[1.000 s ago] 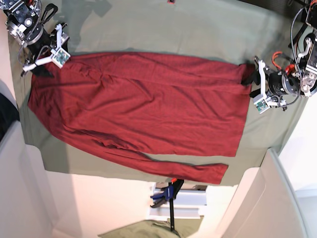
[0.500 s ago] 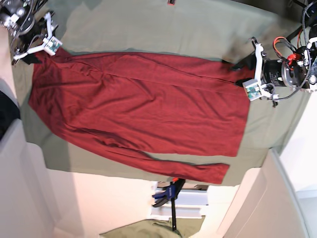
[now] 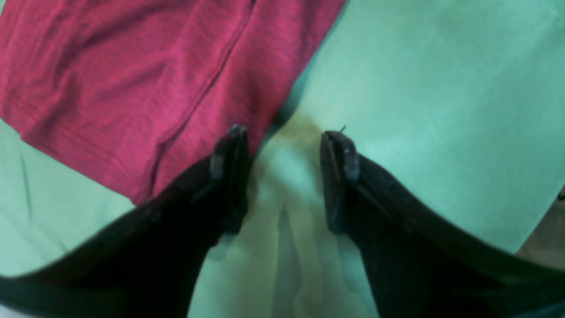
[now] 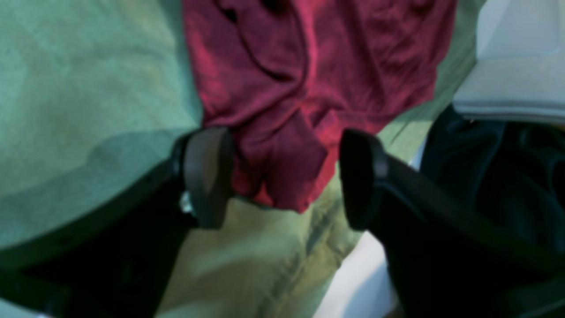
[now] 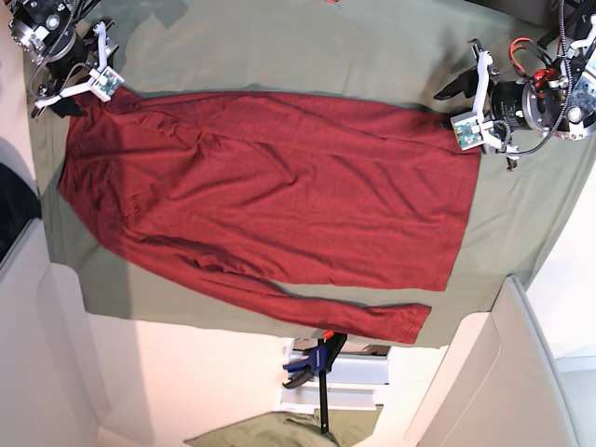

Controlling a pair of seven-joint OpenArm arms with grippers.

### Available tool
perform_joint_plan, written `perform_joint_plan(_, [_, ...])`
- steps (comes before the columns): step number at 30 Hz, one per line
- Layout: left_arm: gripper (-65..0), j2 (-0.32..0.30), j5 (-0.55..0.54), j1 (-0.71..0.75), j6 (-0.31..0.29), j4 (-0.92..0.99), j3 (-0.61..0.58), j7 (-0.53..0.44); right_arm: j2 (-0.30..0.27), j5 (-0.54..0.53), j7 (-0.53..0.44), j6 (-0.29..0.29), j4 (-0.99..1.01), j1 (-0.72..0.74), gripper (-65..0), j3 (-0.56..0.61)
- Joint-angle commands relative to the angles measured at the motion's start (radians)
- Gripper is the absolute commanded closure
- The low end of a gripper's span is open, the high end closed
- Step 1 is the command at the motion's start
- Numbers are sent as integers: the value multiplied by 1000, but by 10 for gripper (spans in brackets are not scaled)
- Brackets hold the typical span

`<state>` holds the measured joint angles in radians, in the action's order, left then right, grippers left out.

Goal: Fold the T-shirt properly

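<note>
Shirt (image 5: 279,200): spread flat on green cloth (image 5: 307,47), one sleeve trailing near edge
Left gripper (image 3: 282,176): spread, beside hem corner, holding nothing
Right gripper (image 4: 282,176): spread, straddling bunched corner
Risk: thin knit may slip, folding crooked

An olive-green cloth sheet (image 5: 307,51) covers the work surface, spread nearly flat, with soft creases near its edges. What is under it stays hidden; it is probably a table. Along the sheet's lower edge in the base view a pale surface (image 5: 186,372) shows beyond it.

Directly on the sheet lies the T-shirt (image 5: 279,196), dark red, long-sleeved and plain. It is spread out flat across the middle. Green cloth shows on all sides of it. One sleeve (image 5: 317,307) stretches along the lower side, reaching close to the sheet's edge. The fabric shows shallow wrinkles.
</note>
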<state>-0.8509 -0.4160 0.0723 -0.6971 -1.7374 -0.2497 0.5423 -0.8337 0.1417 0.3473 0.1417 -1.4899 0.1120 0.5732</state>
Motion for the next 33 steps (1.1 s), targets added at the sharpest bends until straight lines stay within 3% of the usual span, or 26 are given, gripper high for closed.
perform_joint_plan(1, [-303,-22,0,-5,-1,-10,11,-16,-13,-3,10,21,14,16,-388,-7])
perform_joint_plan(4, [-303,-19,48,5,4,-5,11,-55,-13,-3,4,21,41,32,-387,-7])
perform_joint_plan(8, [-336,14,199,5,66,44,11,-126,-13,-20,4,21,43,37,-387,-7])
perform_joint_plan(13, [-355,44,308,-1,129,134,11,-195,-13,-21,4,21,42,43,-387,-7])
perform_joint_plan(16, [-355,45,334,0,137,144,11,-218,-13,-23,4,21,41,45,-387,-7])
perform_joint_plan(19, [-355,45,373,-6,182,145,11,-225,-13,-37,4,21,41,45,-387,-7])
perform_joint_plan(27, [-355,73,396,-32,196,187,11,-264,-13,-37,5,21,41,45,-387,-7])
perform_joint_plan(33, [-355,73,417,-105,197,253,-57,-288,-13,-37,4,21,41,43,-387,-7])
